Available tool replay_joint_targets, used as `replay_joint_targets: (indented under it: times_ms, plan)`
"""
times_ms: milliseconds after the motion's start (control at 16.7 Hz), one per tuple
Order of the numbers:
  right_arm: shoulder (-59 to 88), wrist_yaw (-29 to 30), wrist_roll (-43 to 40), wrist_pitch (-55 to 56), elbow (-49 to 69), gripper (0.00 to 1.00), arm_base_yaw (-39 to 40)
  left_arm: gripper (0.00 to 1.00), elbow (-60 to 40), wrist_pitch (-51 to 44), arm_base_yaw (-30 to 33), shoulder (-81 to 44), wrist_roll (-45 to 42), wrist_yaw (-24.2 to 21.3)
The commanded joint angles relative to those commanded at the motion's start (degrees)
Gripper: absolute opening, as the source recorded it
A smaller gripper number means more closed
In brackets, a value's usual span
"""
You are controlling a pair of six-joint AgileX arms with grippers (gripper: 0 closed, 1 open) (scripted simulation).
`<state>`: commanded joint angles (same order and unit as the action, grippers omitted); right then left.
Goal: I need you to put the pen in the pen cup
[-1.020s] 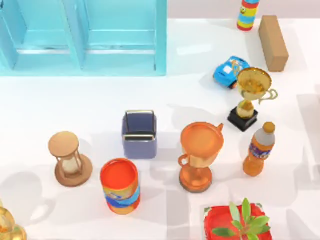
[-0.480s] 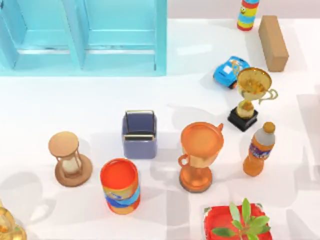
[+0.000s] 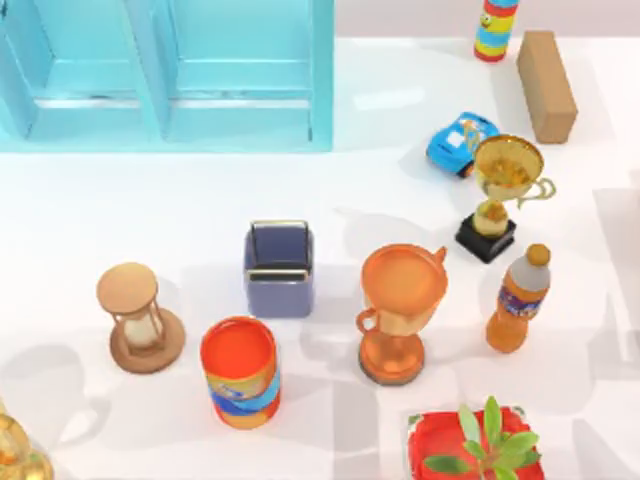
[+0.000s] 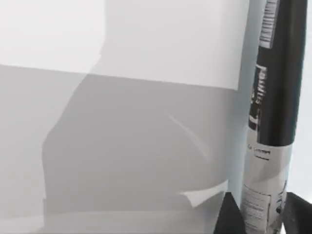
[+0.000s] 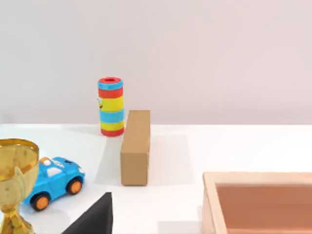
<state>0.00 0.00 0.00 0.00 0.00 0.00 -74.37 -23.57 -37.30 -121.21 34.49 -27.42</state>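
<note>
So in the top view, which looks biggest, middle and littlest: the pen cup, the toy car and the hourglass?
1. hourglass
2. pen cup, only slightly smaller, so nearly a tie
3. toy car, clearly the smallest

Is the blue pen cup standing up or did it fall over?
Standing up. In the top view the pen cup shows its metallic rim and dark inside facing upward, resting on the table between the hourglass and the orange trophy.

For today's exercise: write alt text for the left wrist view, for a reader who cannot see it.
A black pen with a paler printed band on its barrel stands nearly upright, its lower end between the two dark fingers of the left gripper. Behind it lies a pale surface crossed by broad grey shadows.
</note>
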Motion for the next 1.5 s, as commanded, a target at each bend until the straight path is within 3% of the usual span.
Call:
replay_joint_targets:
  times_ms: [840,1320,1500]
  plan:
    - [0.00,0.00,0.00,0.00,0.00,1.00,0.00,0.00,2.29,-34.75,-16.84,28.20,-18.42,-4.25]
    - [0.00,0.00,0.00,0.00,0.00,1.00,0.00,0.00,2.03,-36.69,-18.11,30.14,-19.41,-4.67]
    - [0.00,0.00,0.00,0.00,0.00,1.00,0.00,0.00,-1.22,-37.53,-23.10,35.54,-18.40,-7.87]
